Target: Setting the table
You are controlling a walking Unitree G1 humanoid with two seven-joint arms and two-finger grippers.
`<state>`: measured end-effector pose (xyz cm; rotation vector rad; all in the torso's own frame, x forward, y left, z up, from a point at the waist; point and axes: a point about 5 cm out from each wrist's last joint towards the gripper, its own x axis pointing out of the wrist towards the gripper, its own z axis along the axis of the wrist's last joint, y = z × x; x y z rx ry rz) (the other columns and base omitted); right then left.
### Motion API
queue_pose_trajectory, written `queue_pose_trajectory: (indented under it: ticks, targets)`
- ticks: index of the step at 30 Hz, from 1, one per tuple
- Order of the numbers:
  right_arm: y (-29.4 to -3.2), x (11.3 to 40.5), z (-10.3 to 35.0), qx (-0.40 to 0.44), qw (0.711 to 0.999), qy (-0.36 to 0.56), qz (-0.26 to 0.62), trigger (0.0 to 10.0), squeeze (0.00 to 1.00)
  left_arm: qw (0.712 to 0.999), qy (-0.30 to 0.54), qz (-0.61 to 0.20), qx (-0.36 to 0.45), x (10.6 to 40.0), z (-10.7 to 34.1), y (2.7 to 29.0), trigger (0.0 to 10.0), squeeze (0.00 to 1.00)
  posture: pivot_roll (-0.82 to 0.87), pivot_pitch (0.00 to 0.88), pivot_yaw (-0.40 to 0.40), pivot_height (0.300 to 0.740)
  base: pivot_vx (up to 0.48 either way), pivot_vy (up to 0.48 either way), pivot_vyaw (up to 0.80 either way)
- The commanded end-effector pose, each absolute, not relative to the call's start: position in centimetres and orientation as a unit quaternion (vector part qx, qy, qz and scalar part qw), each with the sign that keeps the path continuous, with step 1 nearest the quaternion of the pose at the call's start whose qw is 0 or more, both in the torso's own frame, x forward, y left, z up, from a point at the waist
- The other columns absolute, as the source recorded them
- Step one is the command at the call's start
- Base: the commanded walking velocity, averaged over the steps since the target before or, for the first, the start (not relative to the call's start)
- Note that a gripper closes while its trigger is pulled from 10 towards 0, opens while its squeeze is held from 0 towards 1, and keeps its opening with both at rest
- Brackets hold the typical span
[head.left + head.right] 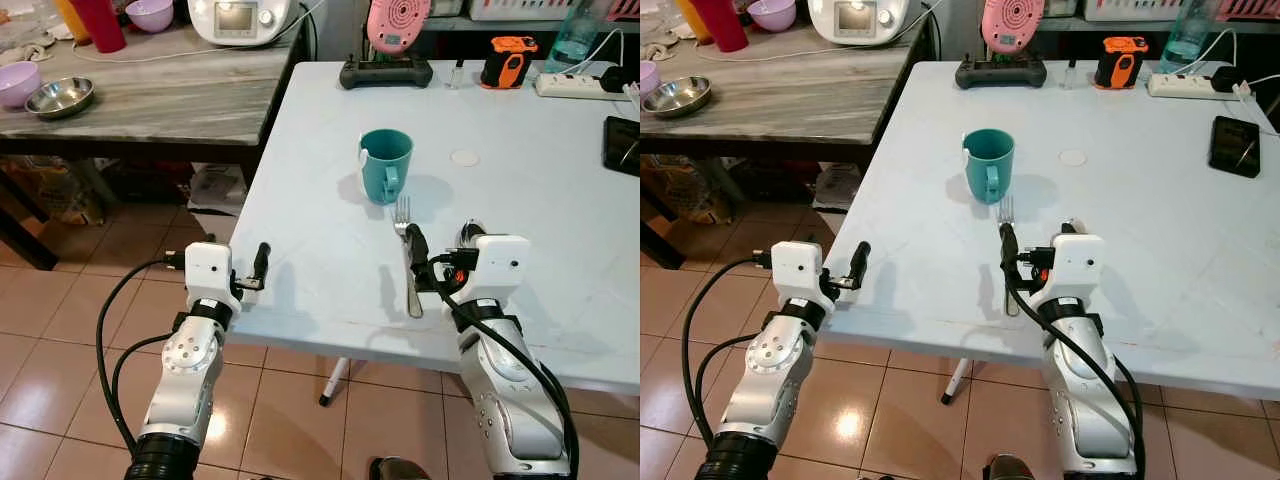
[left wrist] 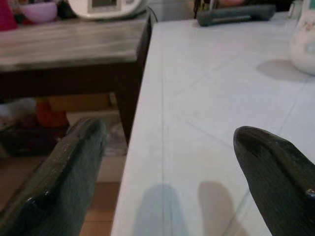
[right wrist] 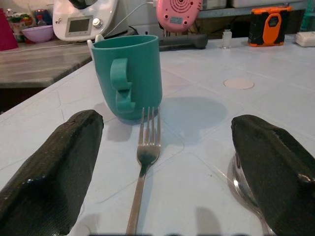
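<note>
Teal, the mug stands upright on the white surface, and the fork lies just in front of it, tines toward the mug. The right gripper straddles the fork with fingers spread apart, a spoon beside one finger. The left gripper hovers at the surface's near edge, fingers apart.

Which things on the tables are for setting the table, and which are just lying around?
For setting the table: teal cup, fork, spoon.

Just lying around: pink fan, black controller, orange gadget, power strip, steel bowl, purple bowl.
</note>
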<state>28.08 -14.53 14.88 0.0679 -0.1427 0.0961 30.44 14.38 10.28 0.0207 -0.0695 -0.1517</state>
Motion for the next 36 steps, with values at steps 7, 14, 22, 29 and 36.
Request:
queue_pose_trajectory:
  ticks: [7, 14, 22, 29, 36]
  targets:
    - [-14.5, 28.14, 14.78, 0.035, 0.996, -0.059, 0.052, 10.0, 0.0, 0.994, -0.032, -0.104, 0.001, 30.26, 10.27, 13.92, 10.0, 0.0, -0.28, 0.127, 0.068, 0.74, 0.0, 0.0, -0.27]
    - [-14.41, 28.13, 14.78, 0.033, 0.996, -0.058, 0.055, 10.0, 0.0, 0.993, -0.033, -0.11, 0.006, 30.3, 10.43, 13.78, 10.0, 0.0, -0.28, 0.129, 0.065, 0.74, 0.0, 0.0, -0.76]
    - [-14.37, 28.12, 14.83, 0.03, 0.996, -0.058, 0.058, 10.0, 0.0, 0.993, -0.032, -0.112, 0.005, 30.36, 10.47, 13.59, 10.0, 0.0, -0.28, 0.129, 0.065, 0.74, 0.0, 0.0, -0.3]
    - [-14.39, 28.11, 14.78, 0.027, 0.996, -0.057, 0.057, 10.0, 0.0, 0.993, -0.03, -0.113, 0.005, 30.46, 10.49, 13.56, 10.0, 0.0, -0.28, 0.129, 0.066, 0.74, 0.0, -0.251, 0.0]
    - [-14.48, 28.12, 14.76, 0.027, 0.997, -0.056, 0.054, 10.0, 0.0, 0.993, -0.029, -0.116, 0.007, 30.49, 10.46, 13.44, 10.0, 0.0, -0.28, 0.127, 0.068, 0.74, 0.0, -0.306, 0.0]
